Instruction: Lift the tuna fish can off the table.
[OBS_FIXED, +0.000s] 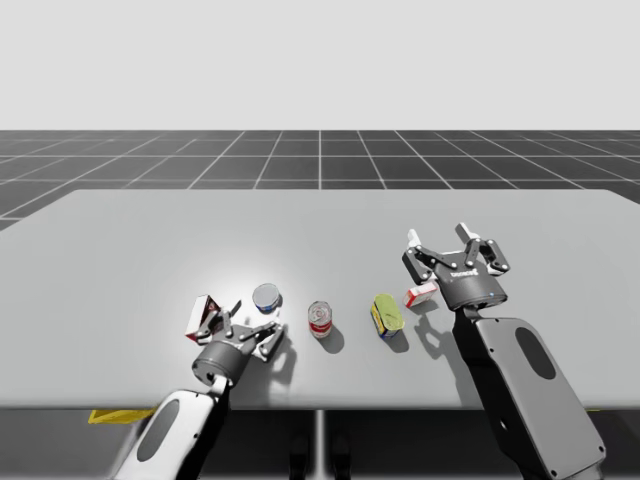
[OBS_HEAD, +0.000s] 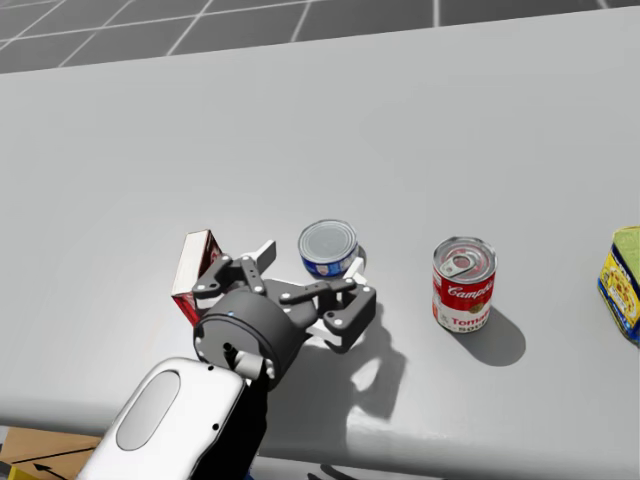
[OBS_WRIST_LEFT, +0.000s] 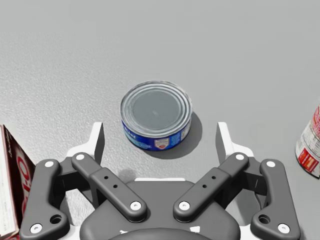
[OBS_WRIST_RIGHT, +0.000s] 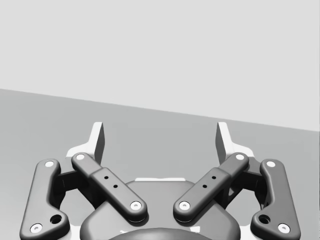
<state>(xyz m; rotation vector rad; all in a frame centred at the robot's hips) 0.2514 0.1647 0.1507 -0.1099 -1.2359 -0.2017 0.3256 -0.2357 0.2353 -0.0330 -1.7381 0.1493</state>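
My left pincer (OBS_WRIST_LEFT: 160, 142) stood released, its tips flanking the near edge of the blue tuna fish can (OBS_WRIST_LEFT: 156, 106), which sat untouched on the desk (OBS_WRIST_LEFT: 240, 50). It needed to advance until centred, then close squarely, clear of the red box (OBS_WRIST_LEFT: 12, 185).

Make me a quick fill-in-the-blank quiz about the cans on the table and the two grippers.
My left gripper is ____, not touching the tuna can.
The tuna can's side wall is ____.
My open right gripper holds ____.
The tall can near the tuna can is red and ____.
Missing: open; blue; nothing; white.
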